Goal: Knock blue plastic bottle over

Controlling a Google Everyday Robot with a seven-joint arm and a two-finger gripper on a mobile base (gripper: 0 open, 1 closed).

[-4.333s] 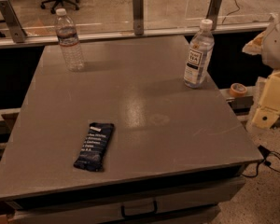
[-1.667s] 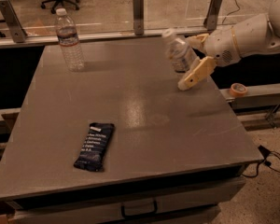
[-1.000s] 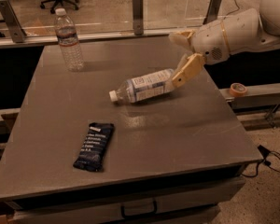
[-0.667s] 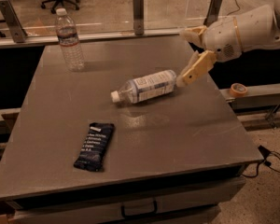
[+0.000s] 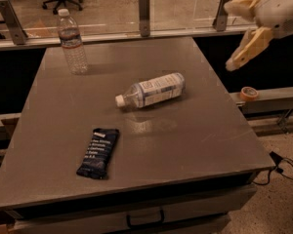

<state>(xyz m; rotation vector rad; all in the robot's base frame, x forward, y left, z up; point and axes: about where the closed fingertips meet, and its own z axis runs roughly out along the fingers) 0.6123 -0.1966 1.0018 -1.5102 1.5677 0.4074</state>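
Note:
The blue plastic bottle (image 5: 151, 90), clear with a white cap and a white and dark blue label, lies on its side near the middle of the grey table (image 5: 205, 130), cap pointing left. My gripper (image 5: 237, 35) is at the upper right, raised above and beyond the table's right edge, well clear of the bottle. Its cream fingers (image 5: 248, 47) are spread apart and hold nothing.
A ribbed clear bottle (image 5: 72, 43) stands upright at the table's back left. A dark snack bar wrapper (image 5: 98, 152) lies at the front left. A roll of tape (image 5: 248, 92) sits on a ledge at the right. Posts and a glass rail line the far edge.
The blue plastic bottle stood upright at the back right, was struck by my gripper and fell to the table's middle. My gripper has since drawn back to the right and upward.

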